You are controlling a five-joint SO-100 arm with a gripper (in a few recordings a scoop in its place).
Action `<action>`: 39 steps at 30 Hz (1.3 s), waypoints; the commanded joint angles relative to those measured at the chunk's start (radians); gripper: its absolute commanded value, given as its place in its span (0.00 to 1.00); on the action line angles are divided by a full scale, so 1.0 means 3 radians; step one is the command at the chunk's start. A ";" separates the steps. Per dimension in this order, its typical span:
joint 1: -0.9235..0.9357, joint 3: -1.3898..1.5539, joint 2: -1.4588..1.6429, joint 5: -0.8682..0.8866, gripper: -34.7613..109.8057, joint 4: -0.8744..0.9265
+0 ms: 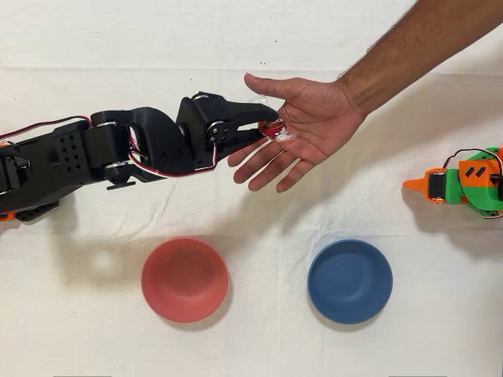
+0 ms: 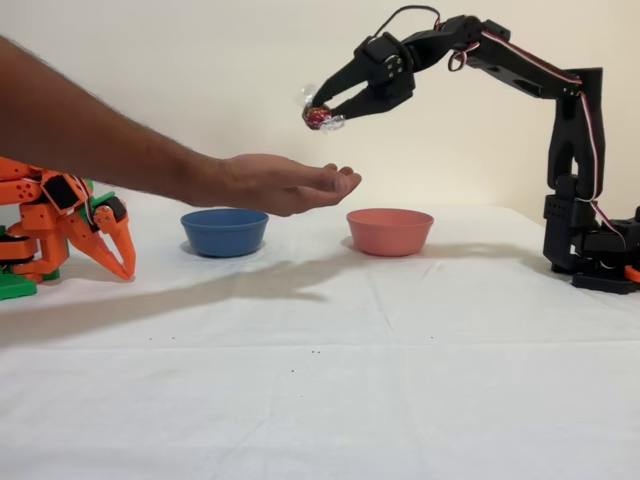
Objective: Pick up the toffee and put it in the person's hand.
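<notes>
1. One black gripper pinches the toffee between its fingertips, raised well above the table.
2. In the fixed view the toffee hangs clear above the person's hand, not touching it; the overhead view places it over the palm.
3. That hand is open, palm up, fingers spread, held above the cloth.
4. Nearer the table's front edge in the overhead view sit a red bowl and a blue bowl, well apart.
5. An idle orange arm rests at the table's right edge.
</notes>
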 commanded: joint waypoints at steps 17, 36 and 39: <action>-0.0020 -0.0061 0.0133 0.0107 0.34 -0.0031; 0.0358 0.0614 0.0992 0.0522 0.28 0.0041; 0.0568 0.0895 0.1319 0.0777 0.24 -0.0005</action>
